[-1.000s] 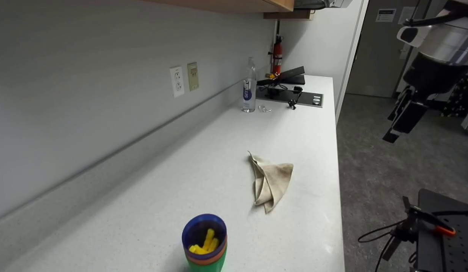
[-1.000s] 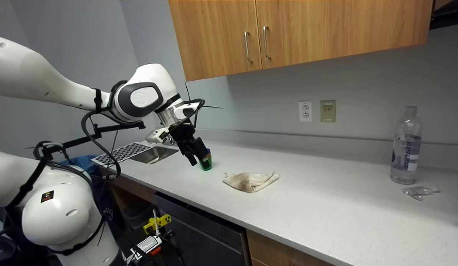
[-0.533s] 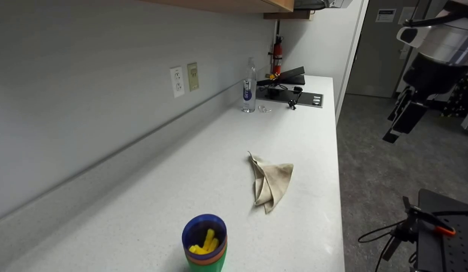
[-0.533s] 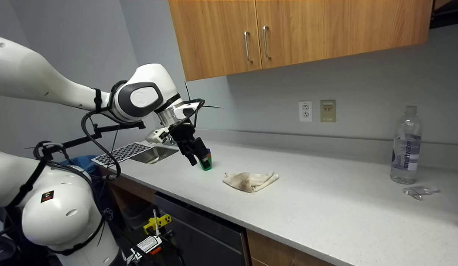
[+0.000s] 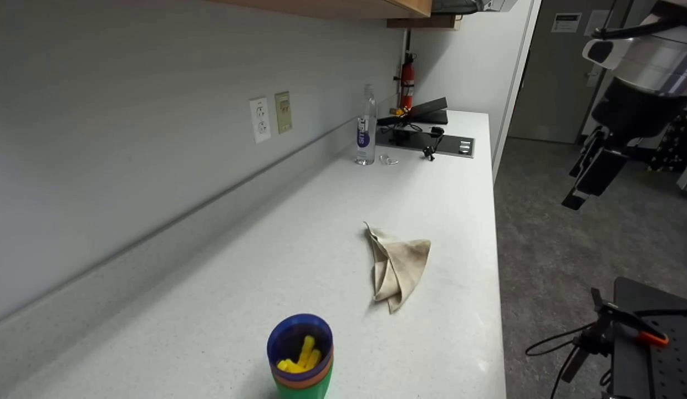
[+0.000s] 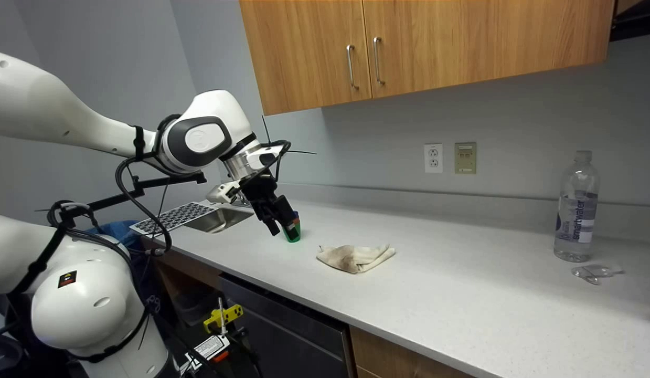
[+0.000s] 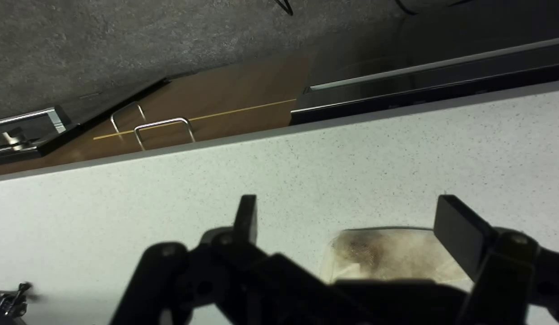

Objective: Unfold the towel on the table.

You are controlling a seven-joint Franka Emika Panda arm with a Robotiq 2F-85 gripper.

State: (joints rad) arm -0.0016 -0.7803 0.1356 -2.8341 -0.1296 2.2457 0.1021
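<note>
Everything keeps its place from a second ago: the hand [image 7: 349,216] gapes wide, while the towel [image 6: 356,258] lies folded on the surface [image 6: 487,304], lower than the hand and apart from it.

In both exterior views I can read "smart" on the clear bottle [image 5: 366,124], and in an exterior view its label [image 6: 579,219] gives me the full "smartwater", running upward. The sign [image 5: 566,22] on the door [image 5: 548,94] and the sticker [image 6: 67,279] on my arm [image 6: 83,315] are too small to read
</note>
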